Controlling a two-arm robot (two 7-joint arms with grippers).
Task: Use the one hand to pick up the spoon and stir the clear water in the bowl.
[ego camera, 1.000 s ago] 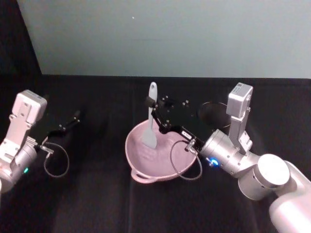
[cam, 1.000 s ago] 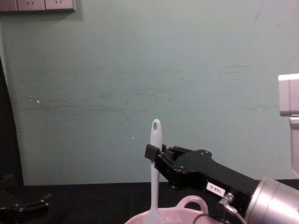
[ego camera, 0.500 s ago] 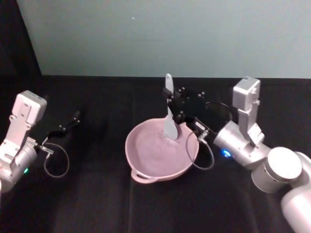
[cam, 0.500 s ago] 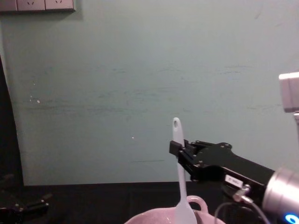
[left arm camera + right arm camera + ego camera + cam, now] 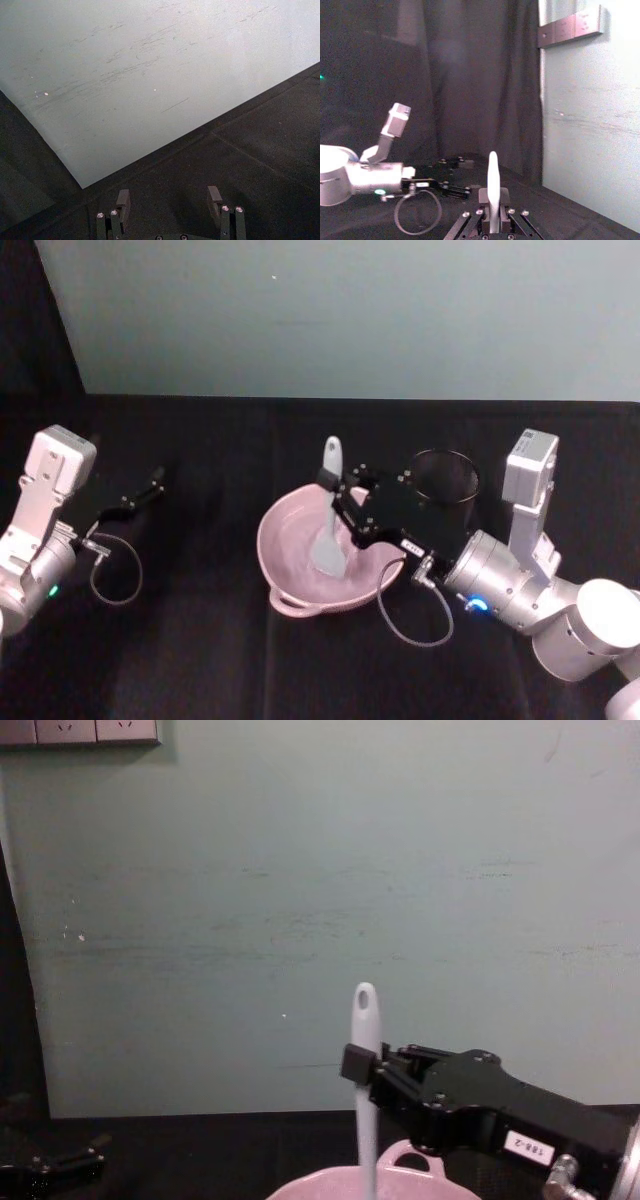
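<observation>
A black cloth-covered table (image 5: 200, 660) spreads under everything, meeting a pale green wall (image 5: 350, 310) at its far edge. Near the middle of the table sits the pink bowl (image 5: 285, 540), glossy, with a small loop handle on the rim that faces the robot. The right gripper (image 5: 332, 483), a blocky black body with screws and a white label, reaches in from the robot's right and hangs over the bowl's far right rim; its jaws are clamped on the spoon's handle, and in the chest view the right gripper (image 5: 358, 1063) stands level above the bowl. The left gripper (image 5: 150, 483) rests over the cloth far to the left, well apart from the bowl, and the left wrist view shows its jaws spread wide with nothing between them (image 5: 168, 197). A black mesh cup (image 5: 445, 480) stands behind the right gripper, just beyond the bowl. The white spoon (image 5: 329, 515) stands nearly upright, its flat blade down inside the bowl and its holed tip above the fingers (image 5: 365, 1020); whether the blade touches the bottom cannot be told.
</observation>
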